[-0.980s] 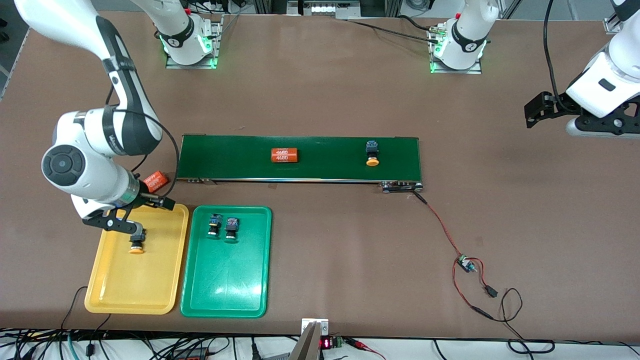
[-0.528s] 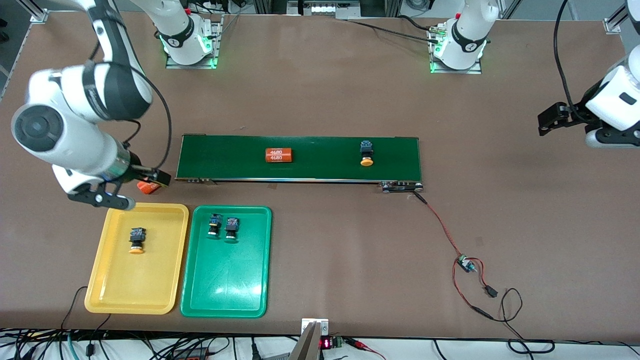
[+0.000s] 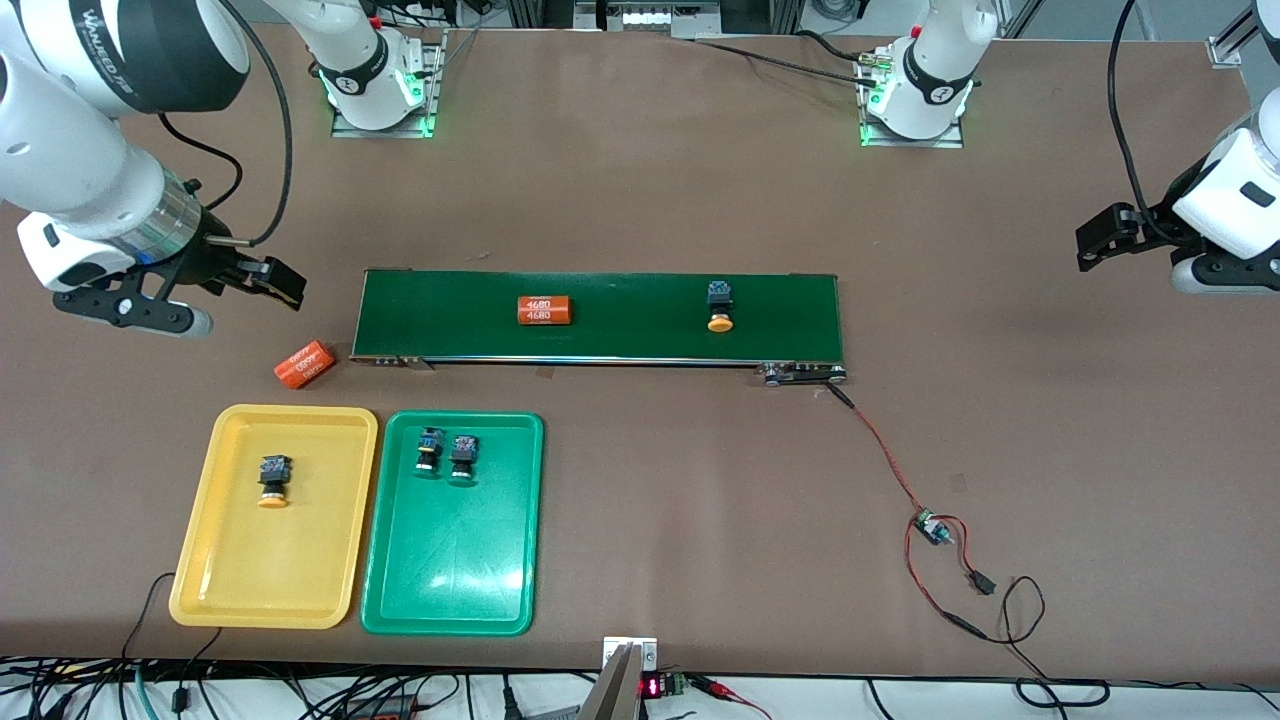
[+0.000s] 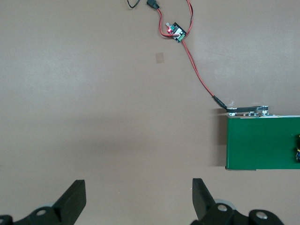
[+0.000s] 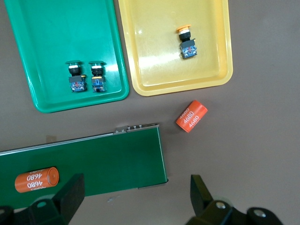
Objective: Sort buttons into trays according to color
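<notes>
Brown and matte, the table (image 3: 640, 200) carried a long dark-green conveyor belt (image 3: 600, 317) across its middle. We saw the right gripper (image 3: 185, 290) hanging in the air over the bare table at the right arm's end of the belt, its fingers (image 5: 70, 192) spread wide and holding nothing. Below this gripper, toward the front camera, lay an orange cylinder (image 3: 304, 364) printed "4680", on the table just off the belt's end. Still nearer to the camera than that cylinder were the yellow tray (image 3: 220, 590) and the green tray (image 3: 450, 590), side by side and almost touching.

One yellow-capped button (image 3: 272, 480) lay in the yellow tray, in its half closer to the belt. Two green-capped buttons (image 3: 445, 456) lay close together in the green tray, also in the half closer to the belt. We noticed a second yellow-capped button (image 3: 719, 306) on the belt, well apart from both grippers, and a second orange cylinder (image 3: 544, 310) on the belt, closer to the right gripper.

The left gripper (image 3: 1100, 240) waited in the air over the bare table at the left arm's end, well apart from the belt. Its fingers (image 4: 72, 201) were wide apart and empty too. In the left wrist view we saw a red wire (image 4: 199, 77) running from the belt's end to a small circuit board (image 4: 176, 32).
</notes>
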{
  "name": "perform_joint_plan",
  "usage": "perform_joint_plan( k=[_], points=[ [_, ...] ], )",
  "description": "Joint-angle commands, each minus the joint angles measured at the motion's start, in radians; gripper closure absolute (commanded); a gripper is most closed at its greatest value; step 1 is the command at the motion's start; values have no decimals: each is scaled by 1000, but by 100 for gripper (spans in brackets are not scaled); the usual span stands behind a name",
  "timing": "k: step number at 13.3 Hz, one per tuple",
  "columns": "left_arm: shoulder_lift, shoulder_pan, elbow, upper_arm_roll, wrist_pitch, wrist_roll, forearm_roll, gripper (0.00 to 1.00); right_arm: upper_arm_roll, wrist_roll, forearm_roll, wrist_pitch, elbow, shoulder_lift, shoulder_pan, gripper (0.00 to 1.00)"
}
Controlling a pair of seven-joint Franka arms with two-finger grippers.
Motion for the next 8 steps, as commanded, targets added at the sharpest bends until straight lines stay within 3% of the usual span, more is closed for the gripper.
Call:
perform_joint_plan(
  k=[1,8],
  points=[
    [-4,2,23,-4,-17,14,-18,0,36,0,18,-1,-18,-8,-16,0],
    [-5,-2,26,-16,-17,14,-18,0,36,4,18,-7,-10,1,-12,0]
  ],
)
